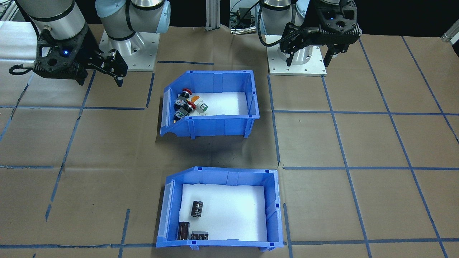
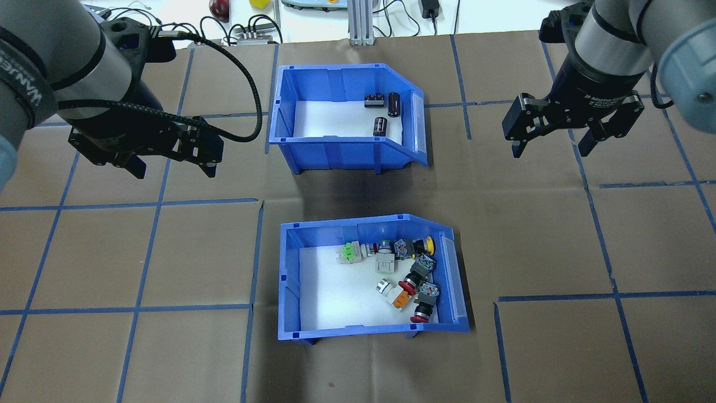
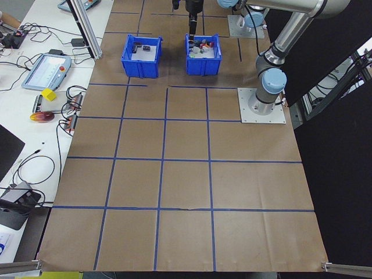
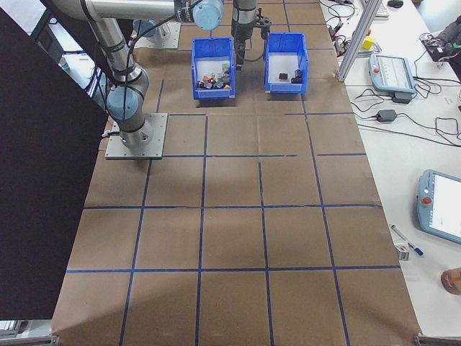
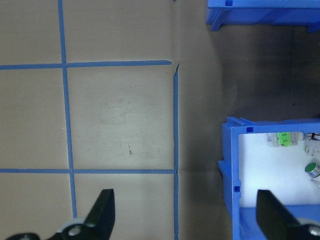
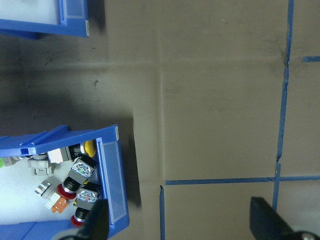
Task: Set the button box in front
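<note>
The button box (image 2: 358,328) is a blue bin with a sloped cut-away end and a white foam floor. Red, yellow, orange and green push-buttons (image 2: 411,268) are piled at its sloped end. It rests on the table, the nearer of the two bins to the robot's base (image 1: 222,125). My left gripper (image 2: 173,167) hovers open and empty to the box's far left. In the left wrist view the box's corner (image 5: 231,170) sits beside that gripper's right finger. My right gripper (image 2: 551,150) hangs open and empty to the box's far right (image 6: 107,175).
A second blue bin (image 2: 335,150) with black cylinders (image 2: 380,126) stands farther from the robot, in line with the button box. Brown paper with a blue tape grid (image 2: 156,201) covers the table. Cables and devices (image 2: 246,33) lie beyond the far edge.
</note>
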You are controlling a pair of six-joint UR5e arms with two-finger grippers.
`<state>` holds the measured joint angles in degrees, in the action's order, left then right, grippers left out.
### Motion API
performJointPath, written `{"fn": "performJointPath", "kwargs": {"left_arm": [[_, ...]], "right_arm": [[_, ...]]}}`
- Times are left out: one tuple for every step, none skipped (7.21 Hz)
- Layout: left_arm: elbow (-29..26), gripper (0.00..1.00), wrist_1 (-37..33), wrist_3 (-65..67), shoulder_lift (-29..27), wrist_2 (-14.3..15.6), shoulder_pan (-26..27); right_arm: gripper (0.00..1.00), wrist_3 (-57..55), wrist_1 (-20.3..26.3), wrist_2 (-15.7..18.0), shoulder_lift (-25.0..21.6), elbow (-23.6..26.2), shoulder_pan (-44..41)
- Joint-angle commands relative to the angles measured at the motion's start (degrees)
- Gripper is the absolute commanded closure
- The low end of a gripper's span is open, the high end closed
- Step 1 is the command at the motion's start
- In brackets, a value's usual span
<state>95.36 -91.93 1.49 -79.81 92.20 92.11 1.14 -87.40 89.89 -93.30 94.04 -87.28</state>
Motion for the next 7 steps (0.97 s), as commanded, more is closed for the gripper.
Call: {"fn": "performJointPath", "kwargs": {"left_arm": [[0.0, 0.01, 0.0, 0.0, 0.0, 0.0, 0.0], [0.0, 0.01, 0.0, 0.0, 0.0, 0.0, 0.0], [0.0, 0.01, 0.0, 0.0, 0.0, 0.0, 0.0], [0.0, 0.01, 0.0, 0.0, 0.0, 0.09, 0.0], [0.0, 0.01, 0.0, 0.0, 0.0, 0.0, 0.0], [0.0, 0.01, 0.0, 0.0, 0.0, 0.09, 0.0], [0.0, 0.01, 0.0, 0.0, 0.0, 0.09, 0.0]], "right_arm": [[0.0, 0.09, 0.04, -0.07, -0.04, 0.09, 0.0], [0.0, 0.09, 0.04, -0.07, 0.05, 0.0, 0.0], [0.0, 0.36, 0.13, -0.33, -0.03, 0.0, 0.0], [0.0, 0.44, 0.3, -0.51, 0.05, 0.0, 0.0], [0.0, 0.53, 0.22, -0.34, 0.75, -0.26, 0.0], [0.0, 1.32, 0.21, -0.6, 0.84, -0.35, -0.09], [0.0, 2.98, -0.05, -0.6, 1.1, -0.52, -0.09]]}}
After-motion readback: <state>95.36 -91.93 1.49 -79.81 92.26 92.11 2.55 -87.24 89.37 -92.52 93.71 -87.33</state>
